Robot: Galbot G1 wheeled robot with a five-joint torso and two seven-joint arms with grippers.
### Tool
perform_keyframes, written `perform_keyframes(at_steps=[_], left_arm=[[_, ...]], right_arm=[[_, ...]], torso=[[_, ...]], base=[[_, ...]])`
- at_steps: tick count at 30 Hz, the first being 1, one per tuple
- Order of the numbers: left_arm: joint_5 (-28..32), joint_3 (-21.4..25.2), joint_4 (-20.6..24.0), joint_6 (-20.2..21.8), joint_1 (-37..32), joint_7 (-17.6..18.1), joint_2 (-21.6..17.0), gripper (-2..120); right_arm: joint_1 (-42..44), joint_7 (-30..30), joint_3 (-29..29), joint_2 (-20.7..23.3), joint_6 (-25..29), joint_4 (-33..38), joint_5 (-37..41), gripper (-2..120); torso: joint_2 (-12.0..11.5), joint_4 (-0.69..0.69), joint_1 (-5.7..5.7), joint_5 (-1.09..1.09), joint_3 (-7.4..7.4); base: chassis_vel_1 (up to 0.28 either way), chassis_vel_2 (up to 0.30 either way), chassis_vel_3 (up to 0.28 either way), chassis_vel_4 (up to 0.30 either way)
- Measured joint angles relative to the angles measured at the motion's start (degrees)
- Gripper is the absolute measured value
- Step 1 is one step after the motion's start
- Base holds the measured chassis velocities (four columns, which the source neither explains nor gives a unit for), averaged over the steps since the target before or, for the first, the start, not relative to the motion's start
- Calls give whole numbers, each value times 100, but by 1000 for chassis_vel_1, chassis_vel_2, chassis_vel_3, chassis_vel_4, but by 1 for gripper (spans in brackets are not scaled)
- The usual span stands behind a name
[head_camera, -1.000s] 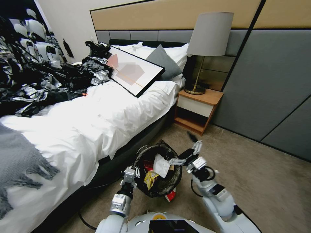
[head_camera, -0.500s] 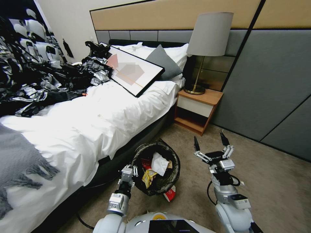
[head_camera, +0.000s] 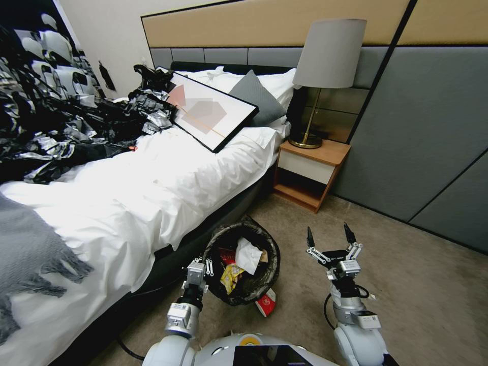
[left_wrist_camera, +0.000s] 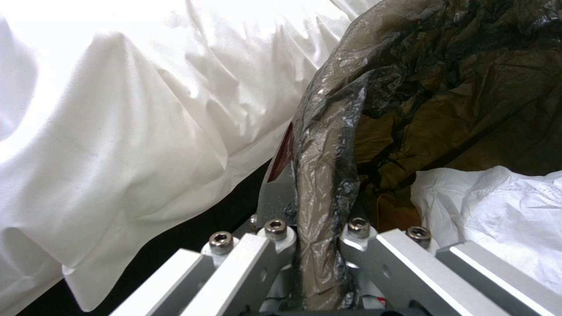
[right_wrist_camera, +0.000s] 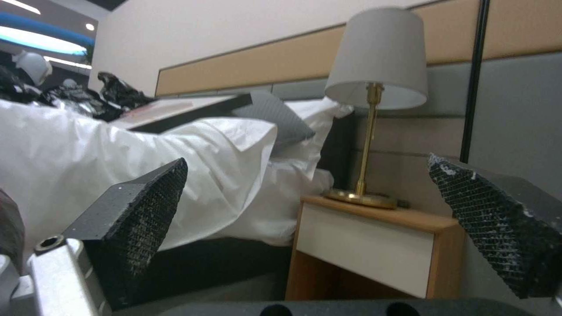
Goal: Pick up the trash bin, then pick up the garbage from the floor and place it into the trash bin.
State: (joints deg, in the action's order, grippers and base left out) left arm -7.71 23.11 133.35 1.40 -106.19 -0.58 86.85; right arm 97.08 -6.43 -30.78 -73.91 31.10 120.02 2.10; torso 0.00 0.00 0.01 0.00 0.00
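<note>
The trash bin (head_camera: 269, 264), lined with a crinkly black bag, hangs tilted just above the carpet beside the bed. My left gripper (head_camera: 206, 266) is shut on its left rim; in the left wrist view the fingers (left_wrist_camera: 275, 232) pinch the bag-covered rim (left_wrist_camera: 322, 175). Garbage lies inside the bin: a white tissue (head_camera: 248, 255) (left_wrist_camera: 498, 210), a yellow wrapper (head_camera: 231, 275) and a red wrapper (head_camera: 226, 254). A red-and-white piece (head_camera: 266, 304) shows under the bin's near side. My right gripper (head_camera: 329, 238) (right_wrist_camera: 319, 210) stands open and empty to the right of the bin, fingertips pointing up.
The bed with a white duvet (head_camera: 152, 193) runs along the left, close to the bin. A wooden nightstand (head_camera: 310, 173) with a lamp (head_camera: 328, 56) stands ahead by the grey wall panels (head_camera: 422, 127). Open carpet (head_camera: 422, 295) lies to the right.
My right gripper left the bin's mouth, swung right and turned its open fingers upward. The white tissue still lies inside the bin. The bin shifted slightly left.
</note>
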Motion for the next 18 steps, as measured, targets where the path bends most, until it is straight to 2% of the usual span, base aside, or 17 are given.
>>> perform_keyframes(at_steps=[2, 3, 6, 7, 8, 10, 13, 16, 18], left_arm=[[42, 44, 29, 23, 21, -4, -6, 1], [42, 44, 29, 23, 21, -4, -6, 1], [74, 74, 36, 38, 21, -6, -21, 1], [74, 74, 36, 38, 21, -6, -21, 1], [83, 89, 39, 40, 21, -6, -28, 1], [86, 98, 39, 42, 24, -8, -39, 1], [126, 152, 56, 98, 58, -22, -69, 1], [135, 152, 68, 127, 73, -24, -71, 1], [145, 149, 80, 163, 103, -31, -74, 1]], right_arm=[[-152, -85, 146, 163, -507, -95, 205, 100], [-152, -85, 146, 163, -507, -95, 205, 100], [-408, -137, 429, 522, -1648, -211, 720, 100], [-408, -137, 429, 522, -1648, -211, 720, 100], [-481, -101, 499, 690, -1965, -271, 833, 100], [-532, -71, 556, 812, -2116, -329, 889, 100], [-833, 54, 932, 1414, -2754, -836, 1095, 100], [-901, 86, 1038, 1502, -2836, -983, 1128, 100], [-1076, 198, 1304, 1658, -2967, -1374, 1140, 100]], torso=[[0, 0, 0, 0, 0], [0, 0, 0, 0, 0], [0, 0, 0, 1, 0], [0, 0, 0, 1, 0], [0, 1, 0, -1, 0], [0, 0, -1, -1, 0], [0, 1, 0, 0, 0], [0, 0, 0, 1, 0], [0, 0, -1, 0, 0]], base=[[0, 0, 0, 0], [0, 0, 0, 0], [0, 0, 0, 0], [0, 0, 0, 0], [0, 0, 0, 0], [0, 0, 0, 0], [0, 0, 0, 0], [0, 0, 0, 0], [0, 0, 0, 0]])
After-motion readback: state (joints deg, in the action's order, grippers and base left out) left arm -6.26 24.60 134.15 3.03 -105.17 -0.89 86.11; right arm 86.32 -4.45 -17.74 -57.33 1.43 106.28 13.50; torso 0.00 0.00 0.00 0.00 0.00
